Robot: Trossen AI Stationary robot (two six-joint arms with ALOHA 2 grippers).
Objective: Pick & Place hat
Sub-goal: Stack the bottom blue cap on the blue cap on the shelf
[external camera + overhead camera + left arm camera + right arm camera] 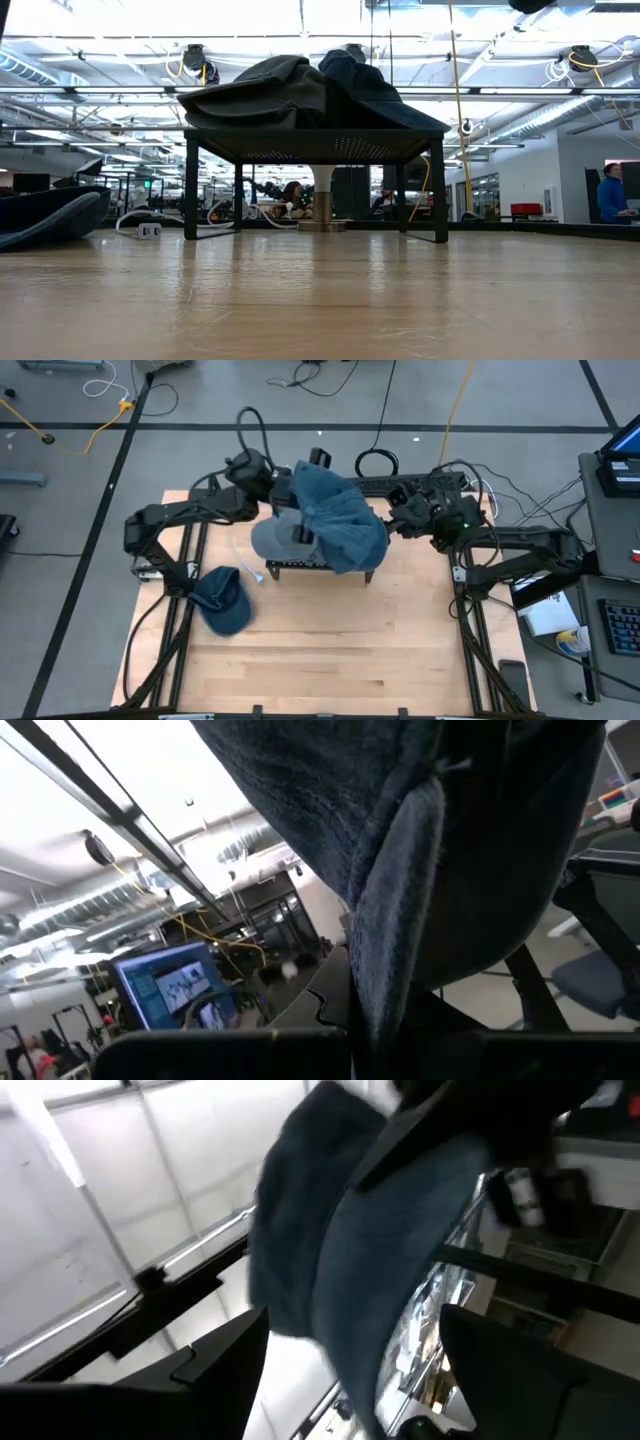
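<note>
Up near the top centre of the high view, both arms are crowded over the little black rack (pixel 322 566), and a blue hat (pixel 340 520) is held up in the air well above the rack with a grey hat (pixel 277 538) peeking out on the left underneath it. A third, darker cap (pixel 222 600) sits on the wooden table (pixel 330 650) toward the lower left, well apart from the rack.

My read: the step is passing the blue hat from the left gripper to the right, high above the rack. To do it well I'd keep the fabric spread so the right fingers can close on it, not bunched at one edge, and stay high so the hat doesn't drag the grey one with it. In the low view the grey hat and another dark one are humped on top of the rack (pixel 315 145), so a sideways tug down there could easily pull the pile off.

Grippers: the left gripper (pixel 300 495) is at the hat's upper left edge, and its wrist view is filled with blue fabric (pixel 420 870) right against the fingers, which looks like a pinch on a fold, though I can't tell for sure. The right gripper (pixel 400 520) is just beside the hat's right side; its fingers frame the fabric (pixel 340 1260) with a gap, so probably spread, but I can't tell.
</note>
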